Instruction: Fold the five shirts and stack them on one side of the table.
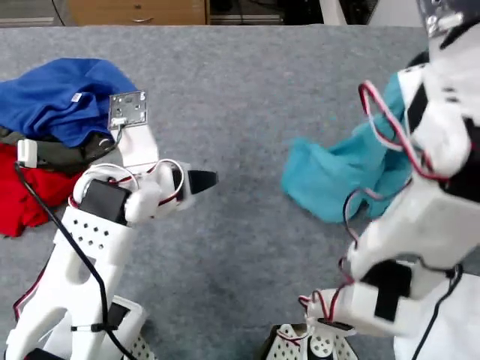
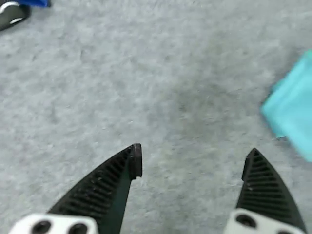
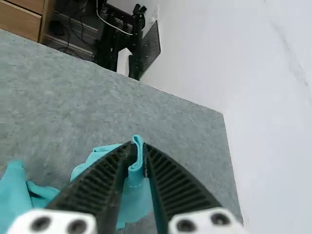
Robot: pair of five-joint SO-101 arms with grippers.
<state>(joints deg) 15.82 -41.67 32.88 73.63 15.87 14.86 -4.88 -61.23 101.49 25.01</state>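
With the right gripper (image 3: 138,146), fingers clenched on a raised edge of the crumpled teal cloth shirt (image 1: 330,180) trailing over the grey felt worktop (image 1: 247,97) on its right side, the left gripper (image 2: 195,163), fingers spread, should likely pinch an opposite edge to stretch it flat.

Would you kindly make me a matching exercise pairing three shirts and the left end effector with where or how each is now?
1 teal shirt
2 blue shirt
3 red shirt
4 left end effector

A open above the grey table
B lying under the dark garment
C pinched by the right end effector
D lying on top of the dark garment

Pairs: 1-C, 2-D, 3-B, 4-A
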